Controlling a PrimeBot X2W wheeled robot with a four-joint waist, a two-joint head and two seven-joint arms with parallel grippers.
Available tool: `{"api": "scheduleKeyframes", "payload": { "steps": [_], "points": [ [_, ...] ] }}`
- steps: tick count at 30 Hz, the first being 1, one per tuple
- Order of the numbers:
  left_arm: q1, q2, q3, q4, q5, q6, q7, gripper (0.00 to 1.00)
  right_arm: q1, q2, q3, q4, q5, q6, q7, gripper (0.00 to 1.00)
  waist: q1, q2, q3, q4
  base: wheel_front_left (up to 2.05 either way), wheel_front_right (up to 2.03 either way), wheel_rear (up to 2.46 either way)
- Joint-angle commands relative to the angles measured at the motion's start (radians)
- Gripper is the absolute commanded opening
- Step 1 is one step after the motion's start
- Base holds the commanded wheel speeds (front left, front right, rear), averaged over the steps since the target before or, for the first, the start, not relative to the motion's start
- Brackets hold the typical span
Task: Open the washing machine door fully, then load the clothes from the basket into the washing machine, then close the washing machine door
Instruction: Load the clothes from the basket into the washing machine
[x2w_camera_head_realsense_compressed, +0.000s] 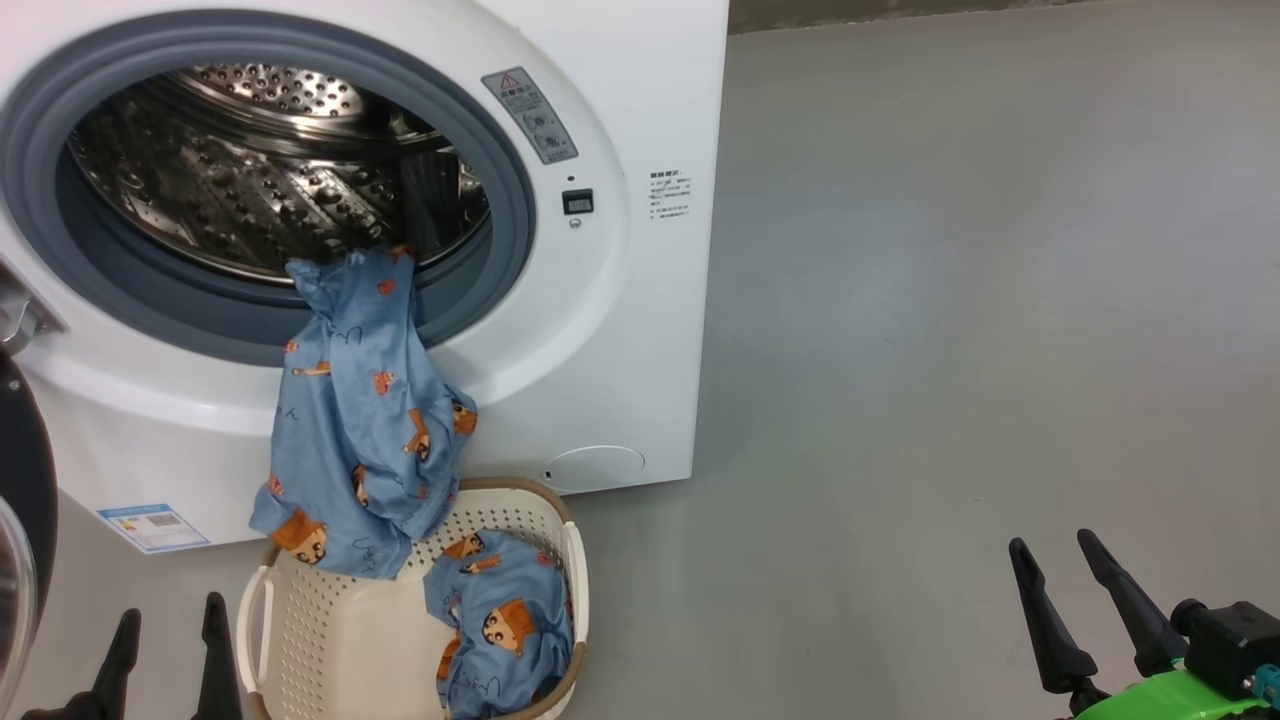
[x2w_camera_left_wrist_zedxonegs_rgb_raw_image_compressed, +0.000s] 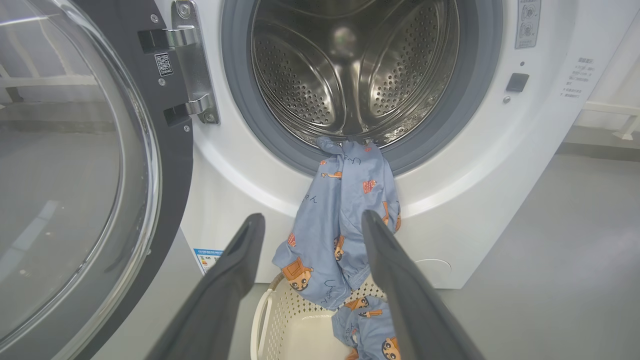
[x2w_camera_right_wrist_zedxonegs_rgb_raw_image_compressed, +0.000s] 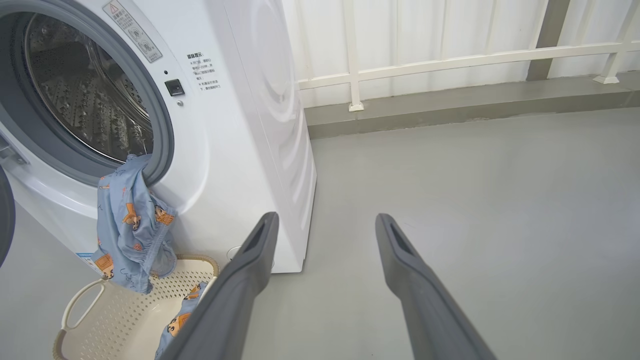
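Note:
The washing machine (x2w_camera_head_realsense_compressed: 640, 330) (x2w_camera_left_wrist_zedxonegs_rgb_raw_image_compressed: 480, 200) (x2w_camera_right_wrist_zedxonegs_rgb_raw_image_compressed: 250, 150) stands with its door (x2w_camera_head_realsense_compressed: 20, 520) (x2w_camera_left_wrist_zedxonegs_rgb_raw_image_compressed: 75, 175) swung wide open to the left, steel drum bare. One blue printed garment (x2w_camera_head_realsense_compressed: 360, 420) (x2w_camera_left_wrist_zedxonegs_rgb_raw_image_compressed: 340, 220) (x2w_camera_right_wrist_zedxonegs_rgb_raw_image_compressed: 132, 220) hangs from the gasket lip down over the front, its lower end reaching the basket (x2w_camera_head_realsense_compressed: 330, 640) (x2w_camera_left_wrist_zedxonegs_rgb_raw_image_compressed: 295, 325) (x2w_camera_right_wrist_zedxonegs_rgb_raw_image_compressed: 115, 320). A second garment (x2w_camera_head_realsense_compressed: 505, 620) (x2w_camera_left_wrist_zedxonegs_rgb_raw_image_compressed: 367, 330) (x2w_camera_right_wrist_zedxonegs_rgb_raw_image_compressed: 177, 325) lies in the basket's right side. My left gripper (x2w_camera_head_realsense_compressed: 170, 615) (x2w_camera_left_wrist_zedxonegs_rgb_raw_image_compressed: 310, 220) is open, low, left of the basket. My right gripper (x2w_camera_head_realsense_compressed: 1055, 545) (x2w_camera_right_wrist_zedxonegs_rgb_raw_image_compressed: 325, 220) is open, far right over the floor.
Grey floor (x2w_camera_head_realsense_compressed: 950, 350) stretches to the right of the machine. A white railing and low kerb (x2w_camera_right_wrist_zedxonegs_rgb_raw_image_compressed: 450, 55) run along the back wall. The open door's black rim stands close to my left gripper.

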Motion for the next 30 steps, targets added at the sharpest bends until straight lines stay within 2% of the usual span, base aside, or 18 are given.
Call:
{"api": "scheduleKeyframes", "payload": {
  "steps": [1,15,30],
  "points": [
    [-0.012,0.014,0.034,-0.031,-0.001,-0.002,-0.006,1.00,-0.013,-0.016,0.017,-0.021,-0.014,0.001,-0.005,1.00,0.0000,0.0000,0.001,-0.001,0.00,0.00,0.00],
    [-0.035,0.013,0.037,-0.028,0.000,-0.002,-0.006,1.00,-0.025,-0.011,0.020,-0.031,-0.013,0.001,-0.005,1.00,0.0000,0.0000,0.037,-0.008,0.00,0.00,0.00],
    [-0.173,0.030,-0.005,0.065,-0.031,-0.002,-0.006,1.00,-0.101,0.009,0.029,-0.050,-0.022,0.001,-0.005,1.00,0.0000,0.0000,0.193,-0.016,0.00,0.00,0.00]
  ]
}}
